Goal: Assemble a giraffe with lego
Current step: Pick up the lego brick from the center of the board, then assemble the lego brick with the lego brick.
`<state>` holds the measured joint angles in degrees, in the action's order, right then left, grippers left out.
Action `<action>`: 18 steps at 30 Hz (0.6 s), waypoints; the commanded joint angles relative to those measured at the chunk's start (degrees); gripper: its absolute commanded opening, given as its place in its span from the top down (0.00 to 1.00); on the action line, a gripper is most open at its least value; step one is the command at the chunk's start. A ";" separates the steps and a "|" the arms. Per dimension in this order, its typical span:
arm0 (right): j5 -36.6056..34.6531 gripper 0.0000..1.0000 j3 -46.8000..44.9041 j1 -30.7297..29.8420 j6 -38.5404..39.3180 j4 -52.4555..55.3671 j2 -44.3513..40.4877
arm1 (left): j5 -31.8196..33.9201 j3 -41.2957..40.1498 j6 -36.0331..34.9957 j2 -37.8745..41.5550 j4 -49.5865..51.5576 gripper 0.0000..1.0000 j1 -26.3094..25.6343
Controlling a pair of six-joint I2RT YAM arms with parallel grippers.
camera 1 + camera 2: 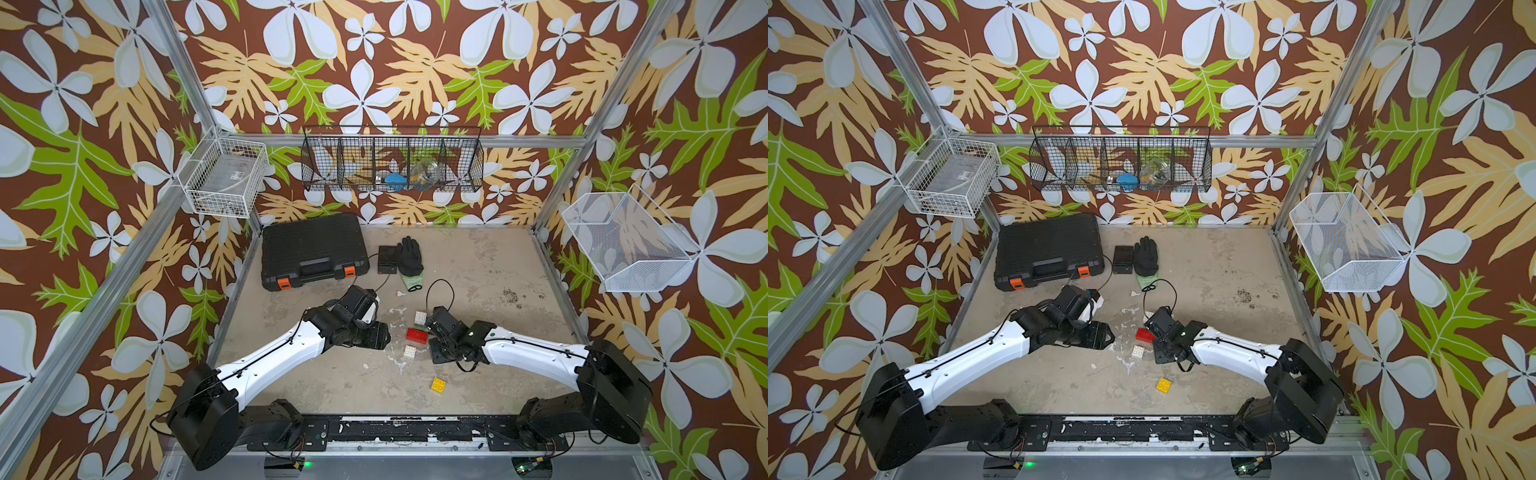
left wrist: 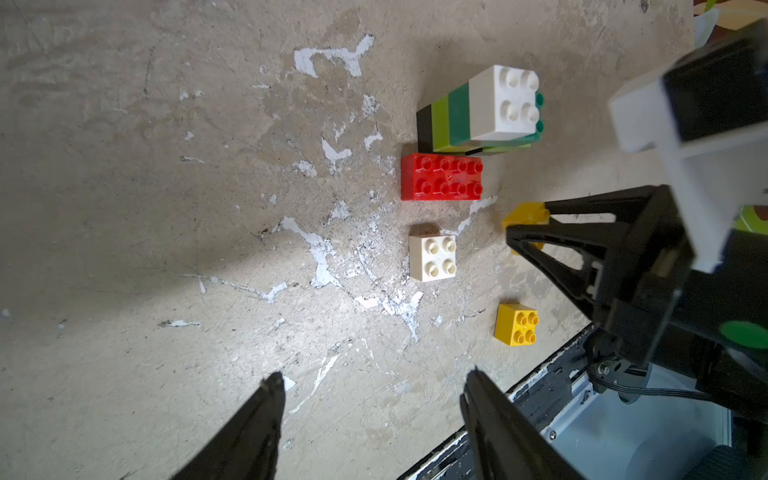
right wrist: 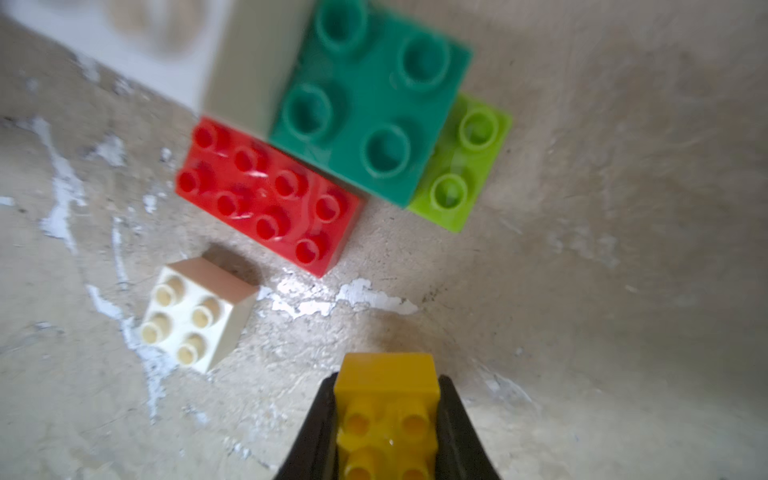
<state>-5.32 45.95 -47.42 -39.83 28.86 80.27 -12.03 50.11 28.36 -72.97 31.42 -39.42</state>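
A partial giraffe (image 2: 478, 112) stands on the table as a stack of black, lime, dark green and white lego; a top view shows its white top (image 1: 420, 318). A red brick (image 1: 417, 336) lies right beside it, then a loose white brick (image 1: 409, 351). My right gripper (image 3: 386, 382) is shut on a yellow brick (image 3: 386, 411) just above the table near the white brick (image 3: 195, 316). A second yellow brick (image 1: 438, 385) lies nearer the front. My left gripper (image 2: 372, 376) hangs open and empty, left of the bricks.
A black case (image 1: 313, 249), a small black box (image 1: 387, 258) and a black glove (image 1: 409, 257) lie at the back of the table. Wire baskets hang on the walls. The arms' mounting rail (image 1: 395, 428) runs along the front edge.
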 commanded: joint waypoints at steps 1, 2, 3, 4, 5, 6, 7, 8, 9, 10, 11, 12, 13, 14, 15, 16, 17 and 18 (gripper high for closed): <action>-2.80 1.00 5.48 -0.22 -3.10 8.88 -3.52 | 1.58 -0.18 -0.77 0.45 -0.48 0.29 0.23; -3.86 1.00 8.29 -0.33 -3.68 11.21 -4.28 | 2.05 -0.19 -0.91 0.59 -0.53 0.29 0.33; -4.86 1.00 11.37 -0.27 -4.30 13.81 -4.50 | 2.61 -0.21 -1.11 0.76 -0.48 0.29 0.31; -5.85 1.00 13.77 -0.23 -4.94 15.58 -4.43 | 3.08 -0.19 -1.28 0.81 -0.53 0.29 0.35; -6.74 1.00 16.67 -0.23 -5.50 17.01 -3.97 | 3.65 -0.19 -1.53 0.96 -0.48 0.29 0.31; -7.32 1.00 19.11 -0.22 -6.03 17.68 -3.07 | 4.03 -0.19 -1.77 1.07 -0.56 0.29 0.31; -7.69 1.00 20.63 -0.22 -6.50 17.89 -2.26 | 4.30 -0.27 -1.90 1.16 -0.57 0.29 0.31; -7.92 1.00 22.14 -0.22 -7.18 17.77 -0.99 | 4.75 -0.27 -2.15 1.33 -0.70 0.29 0.31; -7.71 1.00 23.26 -0.27 -7.72 17.44 0.63 | 4.99 -0.32 -2.38 1.50 -0.74 0.29 0.33; -7.21 1.00 24.03 -0.17 -8.17 17.14 1.89 | 5.22 -0.36 -2.56 1.64 -0.75 0.29 0.33; -6.69 1.00 24.94 -0.13 -8.53 16.80 3.68 | 5.45 -0.36 -2.76 1.82 -0.70 0.29 0.31; -6.07 1.00 25.86 -0.13 -9.07 16.97 5.18 | 5.61 -0.36 -2.95 1.99 -0.75 0.29 0.31; -5.71 1.00 26.62 -0.17 -9.35 17.01 6.47 | 5.77 -0.36 -3.17 2.22 -0.75 0.29 0.31; -5.62 1.00 27.42 -0.13 -9.45 16.81 7.90 | 5.90 -0.36 -3.35 2.35 -0.66 0.29 0.31; -5.45 1.00 27.79 -0.09 -9.78 16.41 8.81 | 6.07 -0.36 -3.57 2.55 -0.66 0.29 0.31; -5.23 1.00 28.03 0.08 -10.05 15.92 9.39 | 6.29 -0.45 -3.79 2.73 -0.68 0.29 0.31; -5.06 1.00 28.18 0.33 -10.41 15.35 9.94 | 6.48 -0.53 -3.97 2.95 -0.66 0.29 0.31; -4.59 1.00 28.15 0.87 -10.83 14.79 10.51 | 6.63 -0.67 -4.26 3.13 -0.64 0.29 0.35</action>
<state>-10.28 73.60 -47.13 -48.62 44.07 89.86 -6.46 49.74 25.41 -70.28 31.35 -39.16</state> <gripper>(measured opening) 0.353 0.711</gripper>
